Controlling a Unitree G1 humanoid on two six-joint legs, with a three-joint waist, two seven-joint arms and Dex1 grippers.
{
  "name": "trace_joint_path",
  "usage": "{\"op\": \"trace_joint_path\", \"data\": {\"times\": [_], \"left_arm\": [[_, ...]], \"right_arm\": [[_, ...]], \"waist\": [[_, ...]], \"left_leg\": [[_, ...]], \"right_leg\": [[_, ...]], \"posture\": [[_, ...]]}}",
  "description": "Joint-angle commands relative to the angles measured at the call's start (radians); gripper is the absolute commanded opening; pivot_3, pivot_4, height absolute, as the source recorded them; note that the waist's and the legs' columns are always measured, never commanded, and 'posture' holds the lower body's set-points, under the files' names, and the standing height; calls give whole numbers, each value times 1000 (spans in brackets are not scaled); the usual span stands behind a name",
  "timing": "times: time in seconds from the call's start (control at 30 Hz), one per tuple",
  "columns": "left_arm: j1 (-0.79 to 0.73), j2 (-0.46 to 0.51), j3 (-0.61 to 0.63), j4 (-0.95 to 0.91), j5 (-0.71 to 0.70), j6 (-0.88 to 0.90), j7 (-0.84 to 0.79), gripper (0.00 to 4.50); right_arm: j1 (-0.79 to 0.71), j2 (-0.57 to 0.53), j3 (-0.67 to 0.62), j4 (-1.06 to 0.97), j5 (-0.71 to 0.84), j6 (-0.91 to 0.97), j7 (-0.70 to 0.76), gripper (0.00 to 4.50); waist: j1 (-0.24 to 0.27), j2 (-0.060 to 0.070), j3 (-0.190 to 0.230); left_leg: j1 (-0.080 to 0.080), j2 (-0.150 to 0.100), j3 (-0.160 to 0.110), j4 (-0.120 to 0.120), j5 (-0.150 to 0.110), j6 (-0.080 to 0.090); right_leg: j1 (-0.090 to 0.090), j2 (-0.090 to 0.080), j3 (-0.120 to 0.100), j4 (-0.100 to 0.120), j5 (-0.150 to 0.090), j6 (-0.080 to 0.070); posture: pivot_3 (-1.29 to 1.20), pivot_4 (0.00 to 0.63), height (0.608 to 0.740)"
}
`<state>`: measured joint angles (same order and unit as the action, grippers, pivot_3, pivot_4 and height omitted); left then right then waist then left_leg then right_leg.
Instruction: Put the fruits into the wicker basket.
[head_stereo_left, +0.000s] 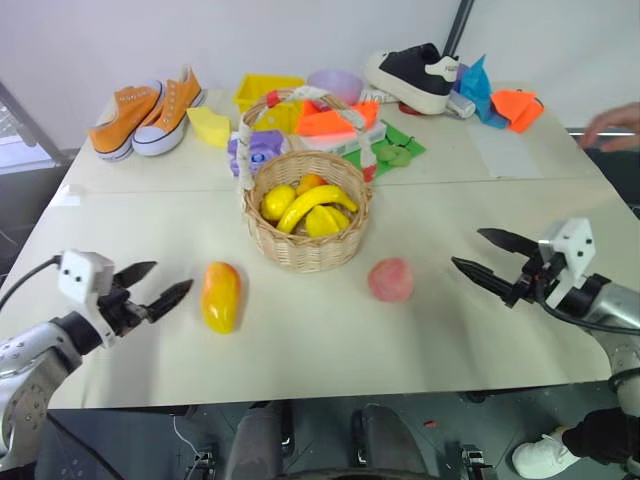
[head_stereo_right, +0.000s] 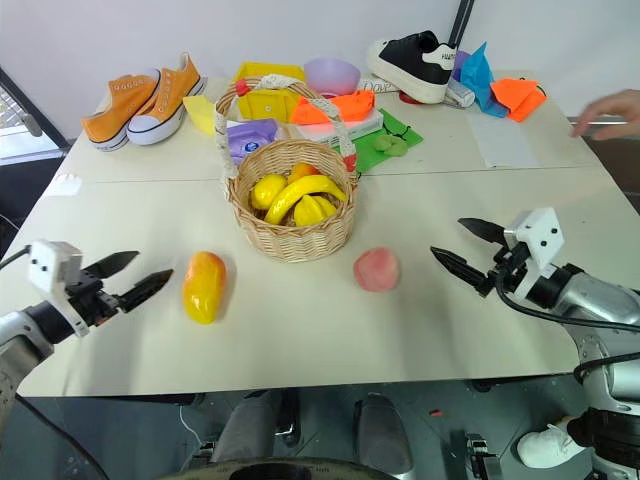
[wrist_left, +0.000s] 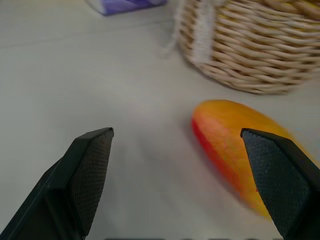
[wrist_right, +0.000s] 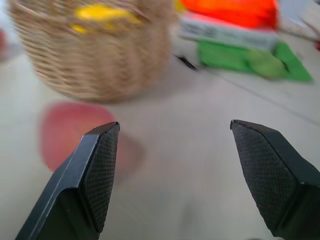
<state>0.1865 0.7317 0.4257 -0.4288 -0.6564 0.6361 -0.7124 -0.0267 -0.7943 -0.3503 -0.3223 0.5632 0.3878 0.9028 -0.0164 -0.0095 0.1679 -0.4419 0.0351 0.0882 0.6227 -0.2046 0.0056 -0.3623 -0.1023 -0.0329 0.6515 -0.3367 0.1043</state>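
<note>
Two fruits lay on the pale table (head_stereo_left: 420, 330), both outside the wicker basket (head_stereo_left: 306, 232): the mango (head_stereo_left: 220, 296) in front & to the left of it, the peach (head_stereo_left: 390, 279) in front & to the right, each near the basket but not touching. Basket stood upright at table centre w/ its taped handle arching over a banana (head_stereo_left: 316, 203) & other yellow fruit inside. Left gripper (head_stereo_left: 160, 285) hovered just left of the mango, fingers spread wide, nothing between them, tips pointed at the fruit but apart from it. Right gripper (head_stereo_left: 482, 254) hung to the right of the peach, well apart from it, fingers likewise wide & empty. Behind the basket sat clutter: orange sneakers (head_stereo_left: 148, 110), a yellow bin (head_stereo_left: 264, 92), a purple bowl (head_stereo_left: 336, 84), a black-and-white shoe (head_stereo_left: 415, 75), orange cloth (head_stereo_left: 516, 106). A person's hand (head_stereo_left: 618, 124) showed at the far right table edge.
</note>
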Motion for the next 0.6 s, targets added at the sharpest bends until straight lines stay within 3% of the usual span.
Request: {"op": "trace_joint_path", "data": {"times": [0.03, 0.3, 0.47, 0.6], "left_arm": [[-27, 26, -46, -65, -19, 79, 29, 4370], [-196, 18, -233, -142, 1, 356, 223, 4370], [-246, 3, -295, -154, 8, 500, 311, 4370], [-267, -32, -279, -145, 16, 511, 349, 4370]], "right_arm": [[-38, -24, 16, -104, 59, 55, 2, 3718], [-52, 12, 144, -237, 79, 89, -4, 3718], [-40, 17, 180, -266, 75, 75, 4, 3718], [-33, 22, 184, -270, 74, 63, 8, 3718]], "waist": [[1, 0, 0], [5, -1, 0], [5, -1, 0], [5, -1, 0]], "left_leg": [[0, 0, 0, 0, 0, 0], [0, -1, 0, 1, 1, 3], [0, -1, -1, 0, 2, 3], [0, -1, -1, 2, 2, 3]], "right_leg": [[0, 0, 0, 0, 0, 0], [1, 0, 0, -1, 0, 0], [1, 1, -1, -1, 1, 3], [2, 1, -1, -1, 1, 3]], "posture": [[0, 150, 733], [0, 150, 733], [0, 150, 733], [0, 150, 733]]}}
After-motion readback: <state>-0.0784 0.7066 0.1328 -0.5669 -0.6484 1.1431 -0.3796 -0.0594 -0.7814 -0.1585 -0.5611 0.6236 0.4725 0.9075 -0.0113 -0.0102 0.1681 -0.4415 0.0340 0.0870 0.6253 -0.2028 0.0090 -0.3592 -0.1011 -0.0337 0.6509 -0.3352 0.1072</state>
